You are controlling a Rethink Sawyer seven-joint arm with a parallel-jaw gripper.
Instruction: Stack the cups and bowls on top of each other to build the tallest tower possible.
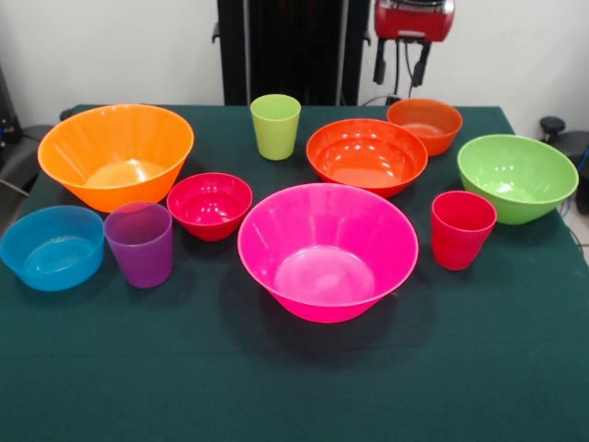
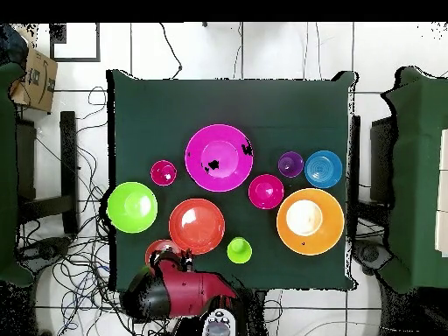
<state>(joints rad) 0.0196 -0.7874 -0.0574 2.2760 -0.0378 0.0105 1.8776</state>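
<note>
At the desk's (image 1: 276, 387) middle in the front view stands the pink bowl (image 1: 328, 250), empty, nothing stacked; red cup (image 1: 461, 229) at its three o'clock, red bowl (image 1: 210, 204) at nine, orange-red bowl (image 1: 366, 155) at twelve; the gripper (image 1: 400, 64) hangs at one o'clock, its fingers spread and empty.

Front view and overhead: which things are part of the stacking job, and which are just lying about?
For the job:
pink bowl
yellow-orange bowl
orange-red bowl
green bowl
small orange bowl
small red bowl
blue bowl
lime green cup
purple cup
red cup

Lying about:
cardboard box
floor cables
</note>
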